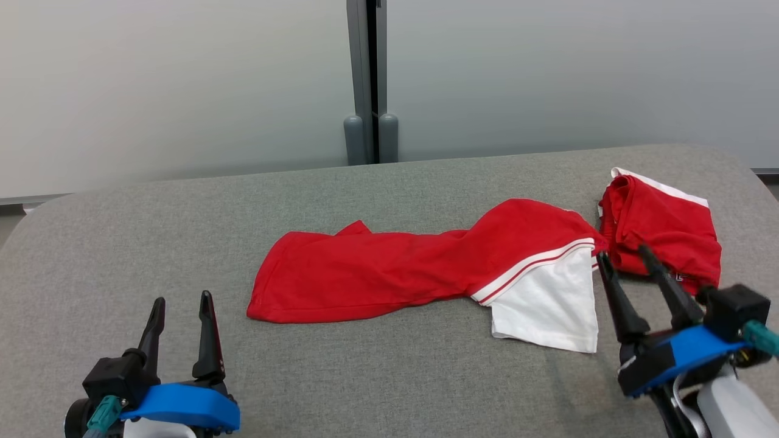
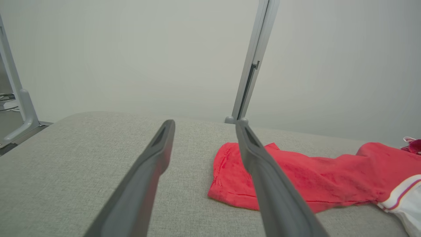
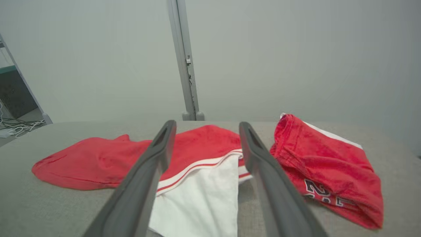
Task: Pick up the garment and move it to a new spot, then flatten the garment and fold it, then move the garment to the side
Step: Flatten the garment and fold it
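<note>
Sprawling on table (image 1: pixel 182 231), red garment (image 1: pixel 426 267); right wrist view catches lettering (image 3: pixel 316 190); left gripper (image 1: pixel 182 298), right gripper (image 1: pixel 622 252) released

The two long dark fingers of the right claw (image 3: pixel 207 125) are held wide apart above the grey fabric-covered counter (image 3: pixel 39 214). Beyond them the crumpled red and white cloth garment (image 3: pixel 98 161) is spread, with a separate folded red garment to its right marked with dark lettering.

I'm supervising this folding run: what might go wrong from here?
The garment is twisted, with a separate folded one to its right. The open right gripper beside it may pinch several layers and tighten the twist. That folded garment lies near the right edge of the table and might slide off.
</note>
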`<state>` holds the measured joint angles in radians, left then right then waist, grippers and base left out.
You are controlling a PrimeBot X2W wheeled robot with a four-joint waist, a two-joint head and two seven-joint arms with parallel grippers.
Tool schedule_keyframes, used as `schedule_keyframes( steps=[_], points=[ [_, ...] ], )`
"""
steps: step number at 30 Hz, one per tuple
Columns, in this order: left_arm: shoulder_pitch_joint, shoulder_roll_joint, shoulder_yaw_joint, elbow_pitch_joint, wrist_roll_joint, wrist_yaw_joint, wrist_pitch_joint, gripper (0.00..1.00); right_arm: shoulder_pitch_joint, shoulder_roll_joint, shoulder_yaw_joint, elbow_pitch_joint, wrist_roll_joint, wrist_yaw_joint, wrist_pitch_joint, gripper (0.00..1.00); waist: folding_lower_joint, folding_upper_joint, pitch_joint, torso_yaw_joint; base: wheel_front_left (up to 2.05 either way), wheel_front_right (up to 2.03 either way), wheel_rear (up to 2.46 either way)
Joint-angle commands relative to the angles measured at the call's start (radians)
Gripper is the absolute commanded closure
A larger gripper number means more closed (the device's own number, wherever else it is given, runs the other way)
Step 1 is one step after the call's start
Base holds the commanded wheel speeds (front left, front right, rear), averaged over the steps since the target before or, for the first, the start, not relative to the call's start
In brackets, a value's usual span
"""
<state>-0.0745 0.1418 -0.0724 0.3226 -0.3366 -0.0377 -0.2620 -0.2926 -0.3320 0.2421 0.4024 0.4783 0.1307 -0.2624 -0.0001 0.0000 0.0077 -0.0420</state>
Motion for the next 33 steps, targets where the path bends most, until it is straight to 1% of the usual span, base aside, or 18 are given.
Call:
schedule_keyframes(
  steps=[1, 4, 7, 13, 24, 28, 30, 31, 33],
  points=[
    [0.012, -0.005, 0.007, -0.016, 0.017, -0.012, -0.004, 0.00, 0.067, 0.023, -0.037, -0.024, -0.041, 0.000, -0.003, 0.00, 0.0001, 0.0000, -0.002, 0.000, 0.00, 0.00, 0.00],
    [0.026, -0.011, 0.010, -0.035, 0.035, -0.031, -0.004, 0.00, 0.139, 0.069, -0.092, -0.044, -0.090, 0.000, -0.003, 0.00, 0.0001, 0.0000, -0.005, 0.001, 0.00, 0.00, 0.00],
    [0.036, -0.015, 0.019, -0.044, 0.052, -0.045, -0.004, 0.00, 0.175, 0.103, -0.128, -0.057, -0.131, 0.000, -0.003, 0.00, 0.0001, 0.0000, -0.005, 0.000, 0.00, 0.00, 0.00],
    [0.039, -0.026, 0.033, -0.049, 0.085, -0.058, -0.004, 0.00, 0.169, 0.132, -0.164, -0.066, -0.182, 0.000, -0.003, 0.00, 0.0001, 0.0000, -0.008, 0.002, 0.00, 0.00, 0.00],
    [0.029, -0.040, 0.039, -0.028, 0.111, -0.077, -0.004, 0.00, 0.172, 0.138, -0.178, -0.032, -0.189, 0.000, -0.003, 0.00, 0.0001, 0.0000, -0.008, 0.009, 0.00, 0.00, 0.00],
    [0.013, -0.032, 0.020, 0.016, 0.098, -0.085, 0.001, 0.00, 0.173, 0.136, -0.173, 0.047, -0.176, 0.000, 0.003, 0.00, 0.0001, 0.0000, -0.005, 0.008, 0.00, 0.00, 0.00],
    [-0.013, -0.015, 0.009, 0.037, 0.087, -0.087, 0.026, 0.00, 0.154, 0.132, -0.162, 0.101, -0.159, 0.000, 0.042, 0.00, 0.0001, 0.0000, 0.002, 0.007, 0.00, 0.00, 0.00],
    [-0.013, -0.015, 0.009, 0.037, 0.087, -0.087, 0.026, 0.00, 0.154, 0.132, -0.162, 0.101, -0.159, 0.000, 0.042, 0.00, 0.0001, 0.0000, 0.002, 0.007, 0.00, 0.00, 0.00],
    [-0.040, -0.004, 0.001, 0.053, 0.064, -0.089, 0.072, 0.00, 0.123, 0.123, -0.143, 0.145, -0.147, 0.000, 0.085, 0.00, 0.0001, 0.0000, 0.017, 0.004, 0.00, 0.00, 0.00]
  ],
)
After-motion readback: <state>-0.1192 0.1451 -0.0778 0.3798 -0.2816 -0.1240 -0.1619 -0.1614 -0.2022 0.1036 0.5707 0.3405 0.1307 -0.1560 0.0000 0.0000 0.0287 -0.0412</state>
